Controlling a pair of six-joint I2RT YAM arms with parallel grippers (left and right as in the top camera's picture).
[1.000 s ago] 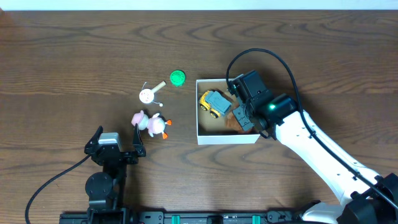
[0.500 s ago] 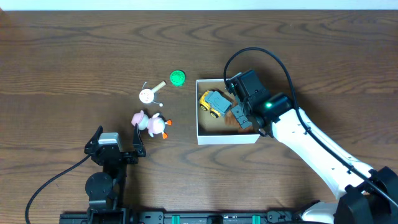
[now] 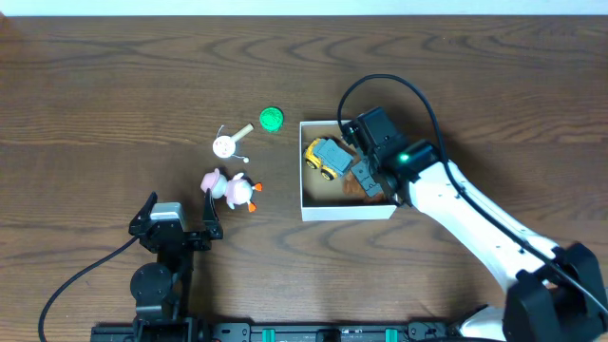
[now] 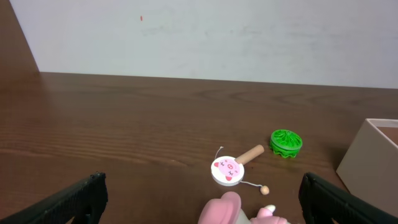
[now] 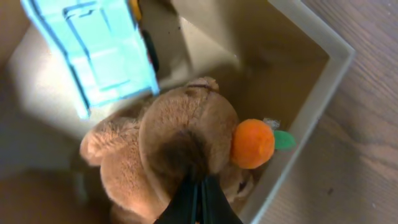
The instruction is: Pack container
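The container (image 3: pixel 348 211) is a white square box with a brown inside, right of centre. In it lie a blue and yellow toy truck (image 3: pixel 328 157) and a brown plush bear (image 3: pixel 360 188). My right gripper (image 3: pixel 367 175) is down in the box, its fingers (image 5: pixel 199 198) pinched shut on the fur of the bear (image 5: pixel 168 143), which holds an orange carrot (image 5: pixel 252 143). The truck (image 5: pixel 102 50) lies just beyond it. My left gripper (image 3: pixel 179 215) is open and empty near the front edge, its fingers (image 4: pixel 208 202) either side of a pink toy (image 4: pixel 227 208).
Left of the box lie the pink and white toy (image 3: pixel 230 189), a pig-face rattle drum (image 3: pixel 226 144) on a wooden stick and a green disc (image 3: pixel 272 119). The drum (image 4: pixel 226 170), the disc (image 4: pixel 286 142) and the box's corner (image 4: pixel 373 165) show in the left wrist view.
My right gripper has shifted slightly to the far left inside the box, still on the bear. The left arm and the loose toys have not moved.
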